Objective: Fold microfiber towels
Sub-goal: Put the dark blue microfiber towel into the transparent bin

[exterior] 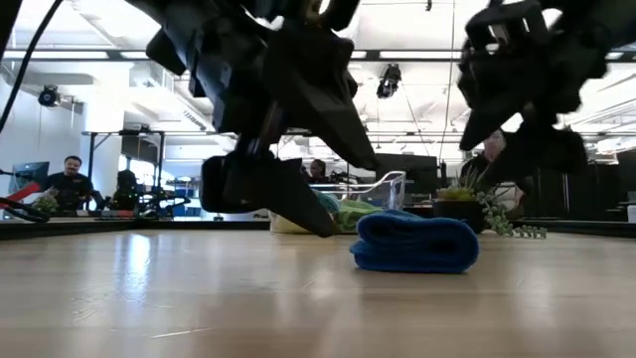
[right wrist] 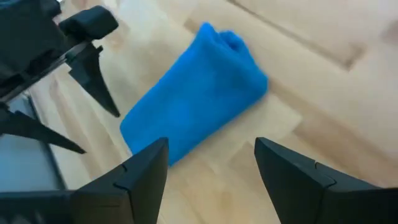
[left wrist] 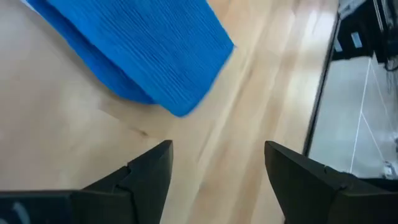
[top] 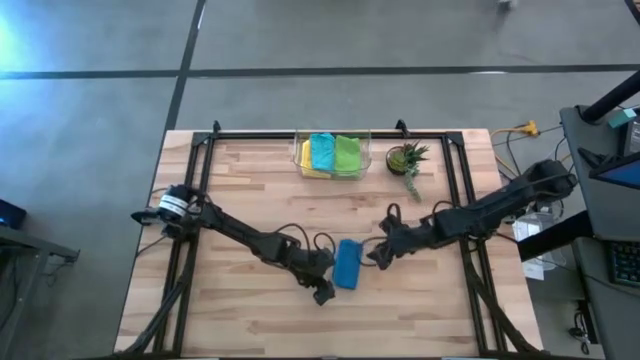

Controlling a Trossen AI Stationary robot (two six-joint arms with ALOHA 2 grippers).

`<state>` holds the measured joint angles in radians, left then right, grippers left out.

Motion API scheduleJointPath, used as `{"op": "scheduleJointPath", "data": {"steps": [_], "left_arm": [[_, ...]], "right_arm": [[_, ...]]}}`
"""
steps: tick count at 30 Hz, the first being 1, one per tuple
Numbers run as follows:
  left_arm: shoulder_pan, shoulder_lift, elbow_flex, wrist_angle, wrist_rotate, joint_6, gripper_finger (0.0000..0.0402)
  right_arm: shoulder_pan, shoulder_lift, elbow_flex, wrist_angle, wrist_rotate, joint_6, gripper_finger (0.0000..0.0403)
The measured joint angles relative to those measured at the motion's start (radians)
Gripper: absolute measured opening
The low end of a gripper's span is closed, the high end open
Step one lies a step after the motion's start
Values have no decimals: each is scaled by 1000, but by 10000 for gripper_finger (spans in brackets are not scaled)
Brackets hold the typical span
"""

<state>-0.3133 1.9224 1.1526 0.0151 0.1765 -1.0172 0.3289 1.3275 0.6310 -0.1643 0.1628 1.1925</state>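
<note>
A: Start with our left gripper (top: 322, 290). We see its fingers (left wrist: 149, 171) spread wide with only bare wood between them, and it sits just beside the near corner of the blue towel (top: 347, 264), holding nothing.

B: Our right gripper (top: 377, 257) is the same: jaws parted wide, empty, close to the towel's other side. In its wrist view the blue towel (right wrist: 196, 118) lies ahead of the fingers as a compact roll-like bundle.

A: So the blue one looks folded already. From table height it sits as a thick doubled pad (exterior: 415, 242) on the desk (top: 250, 200), touched by neither gripper as far as we can tell.

B: Then we judge this step to be the approach to the towel after a fold. Beyond it, at the far edge, the clear bin (top: 298, 155) holds the yellow (top: 308, 155), teal (top: 323, 151) and lime green (top: 347, 154) towels, with the small potted plant (top: 405, 158) beside it.

A: Next we would probably need to clear the blue towel aside or reach to the bin for another cloth, lifting well over the rim.
</note>
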Motion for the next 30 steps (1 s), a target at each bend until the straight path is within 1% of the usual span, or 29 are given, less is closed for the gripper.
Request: {"op": "scheduleJointPath", "data": {"steps": [3,6,12,14,17,20,22,26,30], "left_arm": [[10,-1,0,-6,-2,-16,231],[29,0,-1,-4,-2,-47,210],[76,2,-4,2,-10,-48,164],[87,2,-5,2,-11,-45,155],[97,1,-6,2,-10,-43,151],[101,1,-11,2,-11,-42,150],[102,1,-16,1,-11,-42,150],[105,0,-34,0,-11,-43,150],[111,-1,-60,0,-12,-50,150]], "right_arm": [[48,0,-60,71,48,150,235],[81,20,-131,198,91,293,235],[92,126,-279,640,102,468,235],[89,176,-304,722,103,521,235],[89,233,-301,749,109,565,235],[89,265,-282,742,113,563,242],[82,269,-270,720,122,561,253],[49,243,-229,594,107,570,284],[21,238,-207,578,101,503,310]]}}
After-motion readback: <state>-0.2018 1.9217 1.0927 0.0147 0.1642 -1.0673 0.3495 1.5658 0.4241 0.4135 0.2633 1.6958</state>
